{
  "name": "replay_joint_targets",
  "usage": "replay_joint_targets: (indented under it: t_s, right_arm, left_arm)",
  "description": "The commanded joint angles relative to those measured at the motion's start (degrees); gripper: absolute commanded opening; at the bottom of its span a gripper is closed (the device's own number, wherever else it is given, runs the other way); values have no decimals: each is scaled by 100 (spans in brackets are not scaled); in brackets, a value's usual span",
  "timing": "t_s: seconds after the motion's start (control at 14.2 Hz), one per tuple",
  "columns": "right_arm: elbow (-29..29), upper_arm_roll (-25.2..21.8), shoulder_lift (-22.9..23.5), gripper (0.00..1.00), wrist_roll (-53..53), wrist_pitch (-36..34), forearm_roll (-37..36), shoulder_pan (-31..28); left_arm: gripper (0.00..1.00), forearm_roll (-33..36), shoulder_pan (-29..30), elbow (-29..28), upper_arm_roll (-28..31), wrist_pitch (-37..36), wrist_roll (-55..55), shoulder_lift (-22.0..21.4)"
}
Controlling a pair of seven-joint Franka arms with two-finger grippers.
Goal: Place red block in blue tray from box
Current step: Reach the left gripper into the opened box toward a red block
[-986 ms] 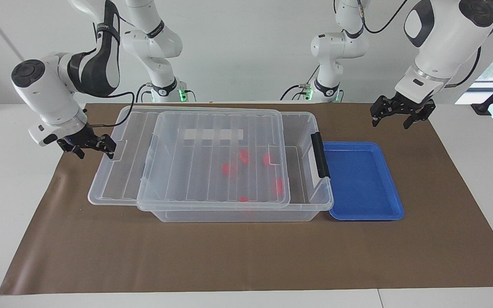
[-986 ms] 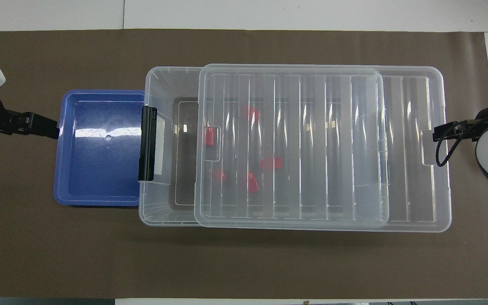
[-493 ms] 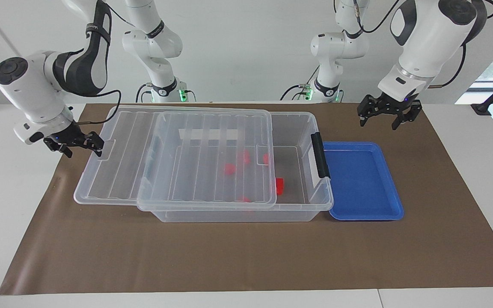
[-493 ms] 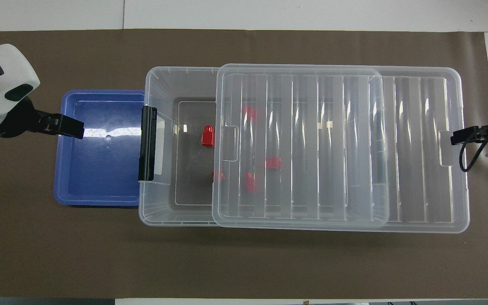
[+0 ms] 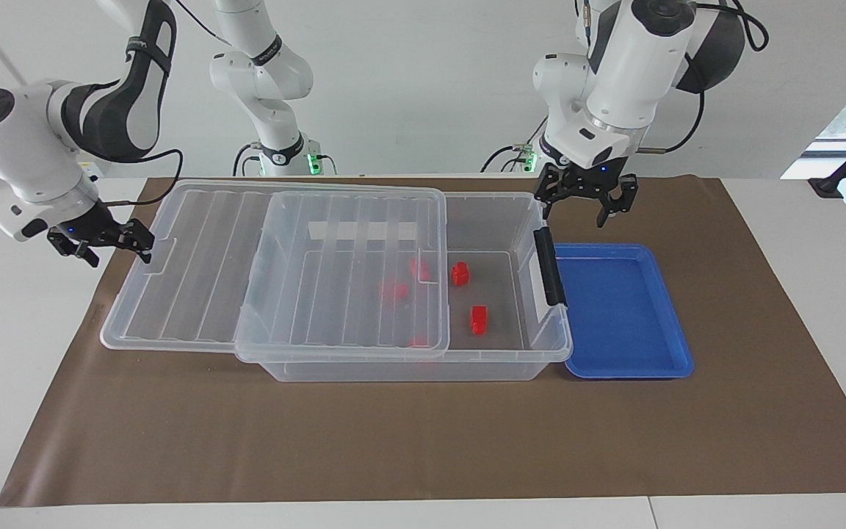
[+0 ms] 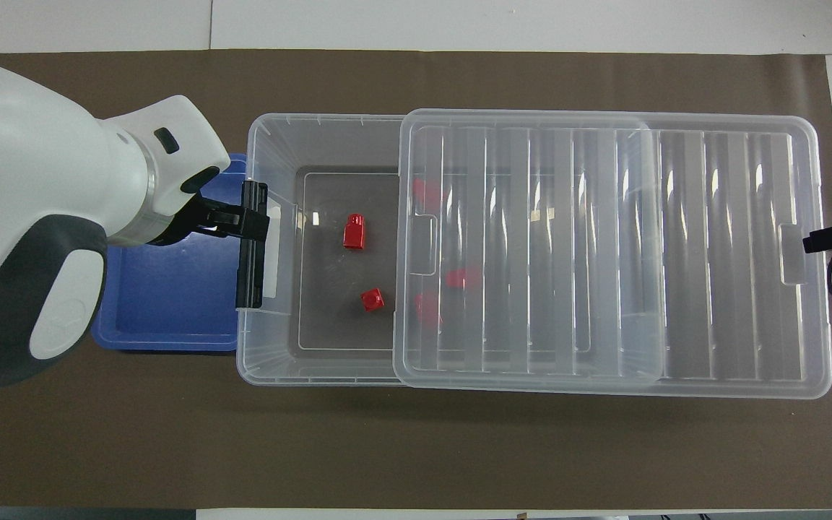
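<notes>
The clear box [image 5: 393, 371] [image 6: 271, 137] lies across the middle of the brown mat, its black latch [image 5: 549, 268] against the blue tray [image 5: 621, 308] [image 6: 163, 303]. The ribbed lid [image 5: 195, 279] [image 6: 676, 253] sits slid partway off toward the right arm's end. My right gripper [image 5: 107, 250] [image 6: 820, 240] is open at the lid's end rim. Two red blocks [image 5: 460, 274] [image 5: 479, 319] [image 6: 354, 231] [image 6: 372, 300] lie uncovered on the box floor. More red blocks [image 5: 393, 290] [image 6: 463, 276] show dimly under the lid. My left gripper [image 5: 586, 206] [image 6: 235, 220] hangs open over the box's latch end, holding nothing.
The brown mat [image 5: 393, 441] covers most of the white table. The tray is bare inside. In the overhead view the left arm's white body hides part of the tray and the mat beside it.
My right gripper has drawn the lid toward the right arm's end, uncovering two red blocks. My left arm has swung from the tray's outer end to over the box's latch end.
</notes>
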Motion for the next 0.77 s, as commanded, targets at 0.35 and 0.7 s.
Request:
replay_joint_targets:
  t_s: [0.35,0.7]
  right_arm:
    - [78,-183,10,100,-431,-22,39,-48]
    - [78,-201,10,100,-501,-22,39,-48]
  left_arm:
    - [100,233,-708,-330,48,1267,-994,923]
    - [100,233,-762,-901,48,2128,-1102,1108]
